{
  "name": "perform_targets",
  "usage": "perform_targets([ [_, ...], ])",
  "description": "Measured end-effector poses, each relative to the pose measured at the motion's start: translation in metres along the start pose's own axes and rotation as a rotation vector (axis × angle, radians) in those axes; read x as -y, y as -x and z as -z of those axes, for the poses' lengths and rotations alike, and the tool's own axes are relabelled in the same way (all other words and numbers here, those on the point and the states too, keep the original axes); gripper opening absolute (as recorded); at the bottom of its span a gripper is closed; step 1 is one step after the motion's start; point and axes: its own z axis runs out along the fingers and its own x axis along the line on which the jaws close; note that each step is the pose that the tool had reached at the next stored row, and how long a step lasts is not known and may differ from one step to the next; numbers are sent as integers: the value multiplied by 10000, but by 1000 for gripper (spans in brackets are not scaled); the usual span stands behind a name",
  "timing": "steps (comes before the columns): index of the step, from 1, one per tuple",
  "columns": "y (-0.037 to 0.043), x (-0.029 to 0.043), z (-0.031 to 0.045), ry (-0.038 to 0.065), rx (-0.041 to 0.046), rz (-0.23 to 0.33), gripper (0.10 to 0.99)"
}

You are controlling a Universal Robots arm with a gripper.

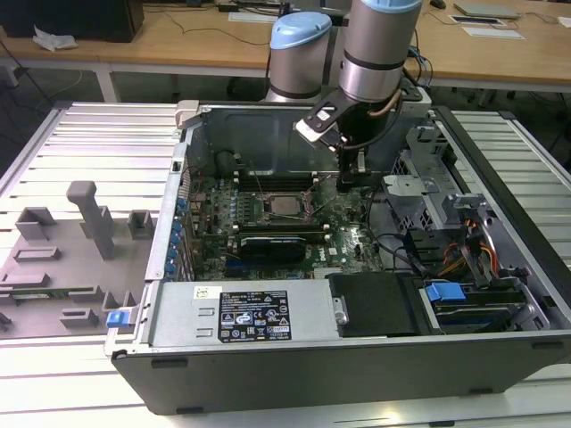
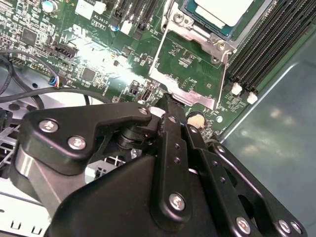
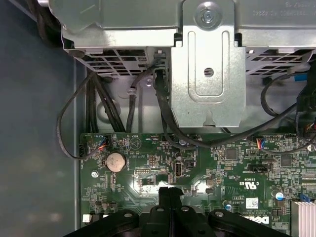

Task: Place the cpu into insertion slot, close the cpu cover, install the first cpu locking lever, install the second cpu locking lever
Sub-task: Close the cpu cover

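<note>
Starting at the exterior view's left, we see a grey tray (image 1: 53, 267) of holders beside the open case (image 1: 357, 379). Inside it, on the board (image 1: 268, 245), the cpu (image 1: 287, 204) lies flat in the slot (image 2: 228, 29), silver top up, so we judge the first step done. Next to it, towards the exterior view's right, the cover (image 2: 183, 92) is swung open away from the slot, with green board showing through its opening. With the cover open, we take both levers as not yet locked.

The gripper (image 2: 168, 101) hangs low over the board at the cover's free edge. Its fingers (image 3: 164, 202) are pressed together with nothing visible between them. We cannot tell whether the tips touch the cover. Further right stand the drive cage (image 1: 428, 165) and its black cables (image 3: 74, 123).

We see three risks:
- The narrow tips could slip off the thin edge and scrape the small parts on the board just beside it.
- A cover pushed off-centre could come down crooked and press on the cpu, stressing the contacts beneath.
- The cables run near the arm's path, so a wide swing could snag them.
</note>
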Motion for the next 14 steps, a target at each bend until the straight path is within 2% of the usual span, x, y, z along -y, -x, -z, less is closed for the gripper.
perform_targets([
  [5, -82, 1, -24, 0, 0, 2, 106],
  [7, -87, 9, -24, 0, 19, 1, 106],
  [13, -92, 28, 7, 3, 134, 4, 106],
  [14, -97, 38, 15, 13, 178, 5, 106],
])
